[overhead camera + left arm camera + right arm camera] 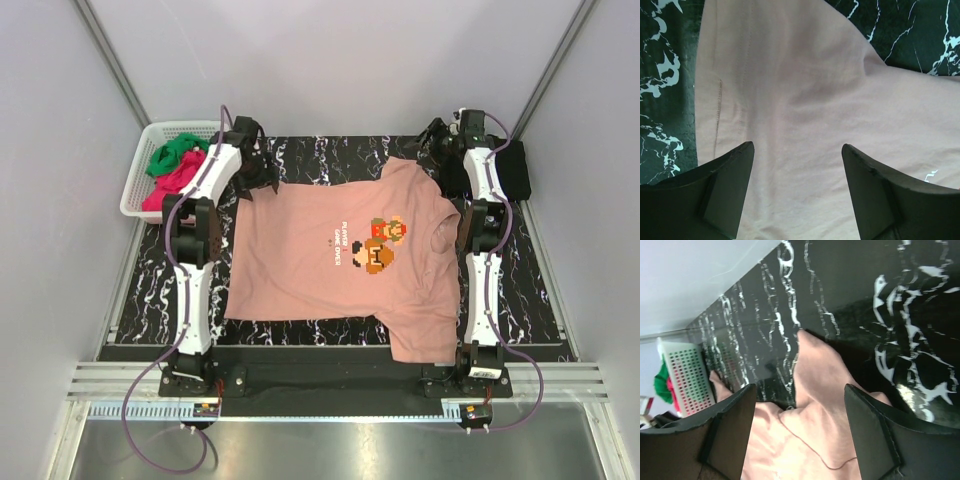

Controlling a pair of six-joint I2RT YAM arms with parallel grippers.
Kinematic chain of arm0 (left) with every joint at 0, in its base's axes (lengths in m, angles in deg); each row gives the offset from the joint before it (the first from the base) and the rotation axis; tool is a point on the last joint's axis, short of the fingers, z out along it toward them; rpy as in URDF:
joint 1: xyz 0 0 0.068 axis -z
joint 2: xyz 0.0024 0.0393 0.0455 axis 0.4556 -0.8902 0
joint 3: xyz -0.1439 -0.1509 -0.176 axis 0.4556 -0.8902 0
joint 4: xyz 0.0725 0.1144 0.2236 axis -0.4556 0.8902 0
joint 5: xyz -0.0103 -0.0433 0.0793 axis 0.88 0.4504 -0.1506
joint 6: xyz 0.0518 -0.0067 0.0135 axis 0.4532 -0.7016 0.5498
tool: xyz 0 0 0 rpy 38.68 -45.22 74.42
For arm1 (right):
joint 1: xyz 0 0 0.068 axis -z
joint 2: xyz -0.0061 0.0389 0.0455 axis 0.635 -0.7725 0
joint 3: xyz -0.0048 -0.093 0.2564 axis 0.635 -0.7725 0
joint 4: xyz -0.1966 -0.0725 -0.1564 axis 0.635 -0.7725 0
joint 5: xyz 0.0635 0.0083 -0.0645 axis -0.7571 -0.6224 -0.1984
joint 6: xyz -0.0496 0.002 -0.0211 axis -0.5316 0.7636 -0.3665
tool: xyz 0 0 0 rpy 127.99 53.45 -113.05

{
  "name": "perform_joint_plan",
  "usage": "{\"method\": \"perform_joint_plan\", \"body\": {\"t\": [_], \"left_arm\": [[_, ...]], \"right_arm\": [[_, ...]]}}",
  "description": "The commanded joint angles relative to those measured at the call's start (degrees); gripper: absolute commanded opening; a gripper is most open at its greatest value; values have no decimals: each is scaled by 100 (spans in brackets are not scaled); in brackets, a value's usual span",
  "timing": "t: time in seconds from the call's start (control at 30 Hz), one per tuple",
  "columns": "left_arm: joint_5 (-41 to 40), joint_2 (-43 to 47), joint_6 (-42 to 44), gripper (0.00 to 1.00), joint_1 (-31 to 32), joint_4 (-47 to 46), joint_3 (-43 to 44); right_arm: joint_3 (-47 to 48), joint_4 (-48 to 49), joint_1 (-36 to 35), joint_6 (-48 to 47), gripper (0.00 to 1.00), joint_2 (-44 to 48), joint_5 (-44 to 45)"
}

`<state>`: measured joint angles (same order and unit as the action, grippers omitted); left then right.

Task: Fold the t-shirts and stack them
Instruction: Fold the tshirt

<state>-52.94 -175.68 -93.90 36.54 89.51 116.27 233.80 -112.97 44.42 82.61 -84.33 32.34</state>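
The salmon-pink t-shirt (300,260) lies spread flat, print side up, on the black marbled mat (330,155); its pixel-art figure (382,243) and white text face right. My left gripper (257,172) is open over the shirt's far left corner; in the left wrist view the gripper (797,147) is just above the pink cloth (805,90) with nothing held. My right gripper (433,140) is open over the shirt's far right sleeve; in the right wrist view the gripper (800,387) straddles the pink sleeve (820,380) without gripping it.
A white basket (138,180) at the far left holds a green t-shirt (178,150) and a magenta-red t-shirt (172,182); the basket also shows in the right wrist view (687,375). A black t-shirt (514,168) lies at the mat's far right edge. Grey walls enclose the table.
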Motion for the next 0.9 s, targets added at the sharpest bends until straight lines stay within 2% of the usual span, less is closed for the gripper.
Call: {"method": "perform_joint_plan", "body": {"t": [0.0,0.27,0.67,0.87], "left_arm": [[104,565,150,75,32,-140,-89],[25,645,238,74,59,-149,-310],[-19,609,317,73,112,-158,-353],[-10,574,317,73,112,-158,-415]], "right_arm": [[125,-163,28,-314,78,52,450],[239,-198,72,-332,79,-45,442],[432,-286,168,-525,78,-71,872],[573,-189,160,-385,78,-273,671]]}}
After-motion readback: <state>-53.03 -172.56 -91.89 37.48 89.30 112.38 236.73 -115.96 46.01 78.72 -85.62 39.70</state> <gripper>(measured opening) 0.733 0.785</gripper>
